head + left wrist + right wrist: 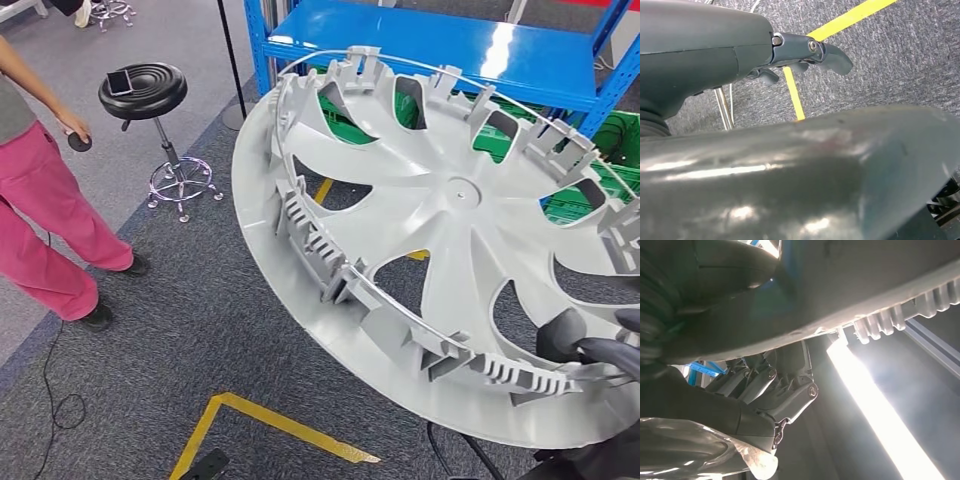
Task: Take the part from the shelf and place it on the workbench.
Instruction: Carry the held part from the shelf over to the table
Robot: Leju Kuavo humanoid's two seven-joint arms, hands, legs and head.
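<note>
Across the centre and right of the head frame I see the grey wheel cover [453, 250], my right hand [585, 345] gripping its lower-right rim; my left hand [806, 52] holds nothing, fingers loosely extended over the carpet.

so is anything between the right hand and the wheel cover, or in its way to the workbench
Nothing separates them: the right hand already grips the wheel cover at its lower rim. The cover is held above the carpet, in front of the blue shelf. The workbench isn't visible, so the path to it cannot be judged.
</note>
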